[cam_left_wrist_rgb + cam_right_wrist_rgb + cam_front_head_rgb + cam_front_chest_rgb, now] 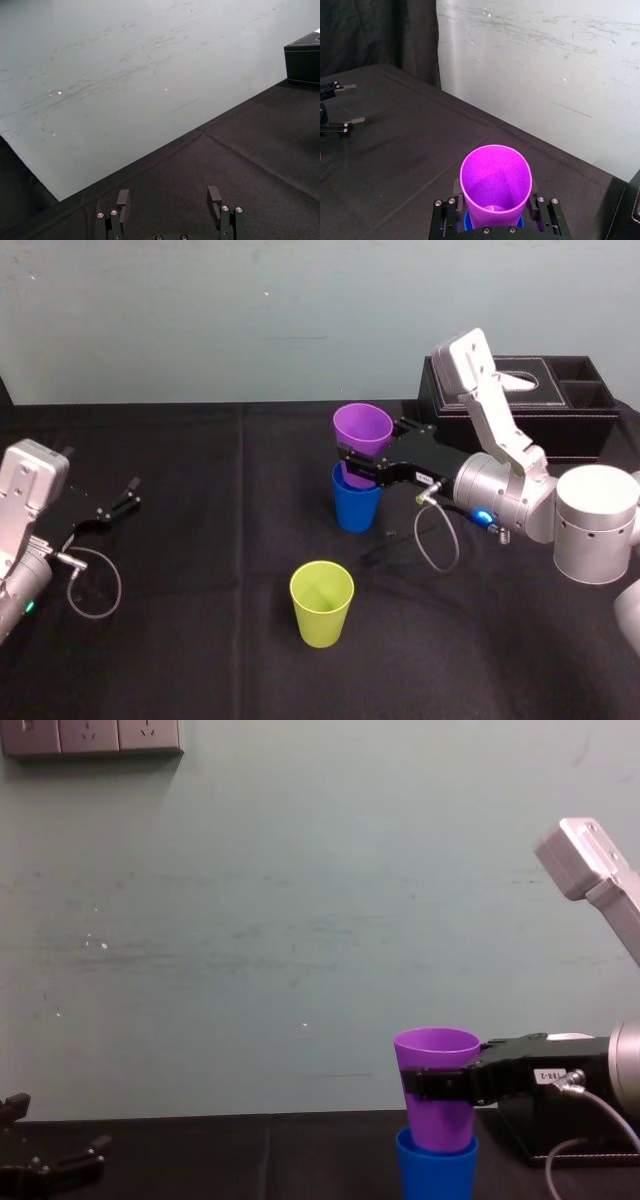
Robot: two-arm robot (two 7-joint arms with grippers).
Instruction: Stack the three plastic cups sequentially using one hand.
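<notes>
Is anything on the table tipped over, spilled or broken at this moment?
Nothing stands out. The right gripper holds the purple cup upright, partly nested in the blue cup; the yellow-green cup stands upright, nearer the robot. The left gripper is parked, open, at the left.

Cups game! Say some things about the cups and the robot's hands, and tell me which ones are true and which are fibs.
1. The purple cup sits partly inside the blue cup. True.
2. The yellow-green cup is on top of the stack. False: it stands alone on the black table, nearer the robot.
3. The right gripper is shut on the purple cup. True.
4. The left gripper holds a cup. False: it is open and empty, off to the left.
</notes>
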